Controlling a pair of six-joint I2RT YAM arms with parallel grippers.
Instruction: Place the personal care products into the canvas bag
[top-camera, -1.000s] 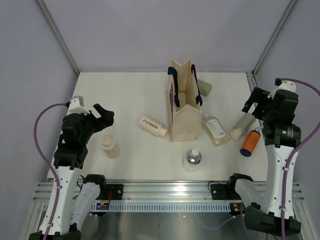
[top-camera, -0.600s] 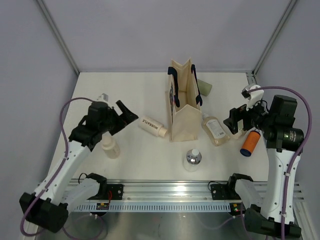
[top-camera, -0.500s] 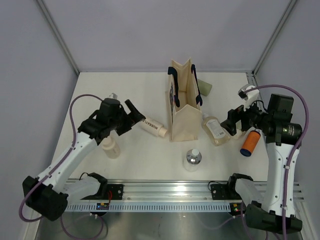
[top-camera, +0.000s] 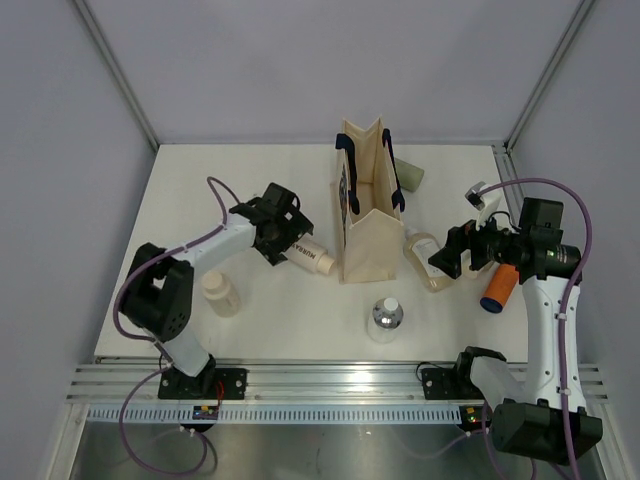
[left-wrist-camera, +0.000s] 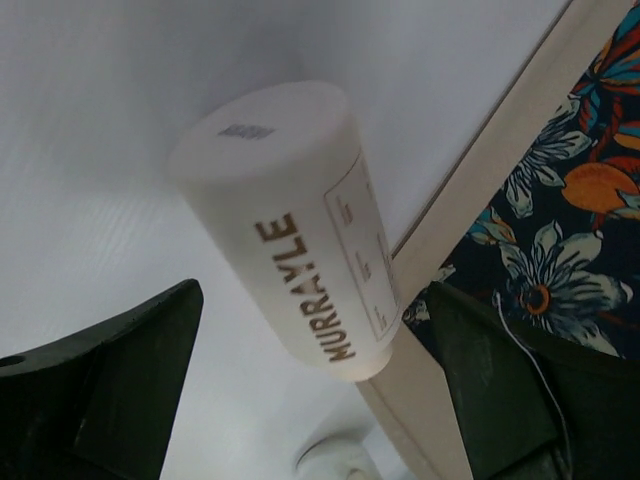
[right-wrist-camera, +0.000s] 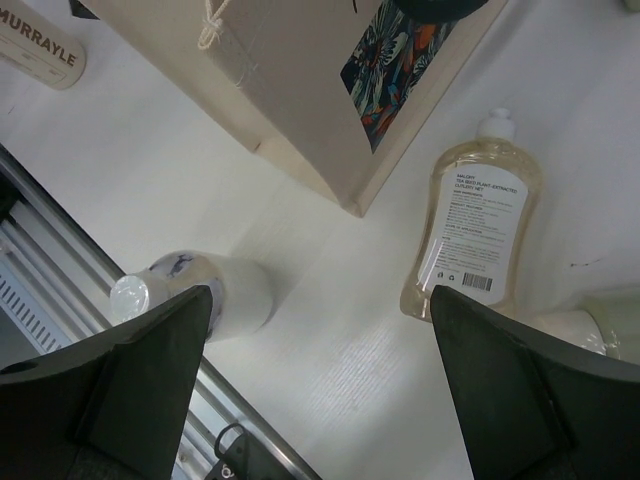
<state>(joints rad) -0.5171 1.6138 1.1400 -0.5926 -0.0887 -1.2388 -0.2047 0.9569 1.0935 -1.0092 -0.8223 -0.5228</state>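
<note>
The canvas bag (top-camera: 368, 205) stands upright in the middle, mouth open. My left gripper (top-camera: 290, 238) is open and hovers over the near end of the white lettered bottle (top-camera: 316, 259), which lies just left of the bag. In the left wrist view the bottle (left-wrist-camera: 300, 230) lies between my open fingers (left-wrist-camera: 110, 390), untouched, with the bag's printed side (left-wrist-camera: 565, 250) at the right. My right gripper (top-camera: 447, 258) is open and empty above the amber flask (top-camera: 427, 262). The right wrist view shows the flask (right-wrist-camera: 475, 230), the bag (right-wrist-camera: 330, 90) and the clear silver-capped bottle (right-wrist-camera: 195, 295).
A cream bottle (top-camera: 220, 293) stands at the left. The clear silver-capped bottle (top-camera: 386, 318) stands near the front. An orange dark-capped bottle (top-camera: 499, 288) lies at the right. A pale green bottle (top-camera: 408, 175) lies behind the bag; another (right-wrist-camera: 600, 330) lies beside the flask.
My left arm has swung forward and right, from the left edge to over the white lettered bottle. My right arm has reached left from the right edge to over the amber flask.
</note>
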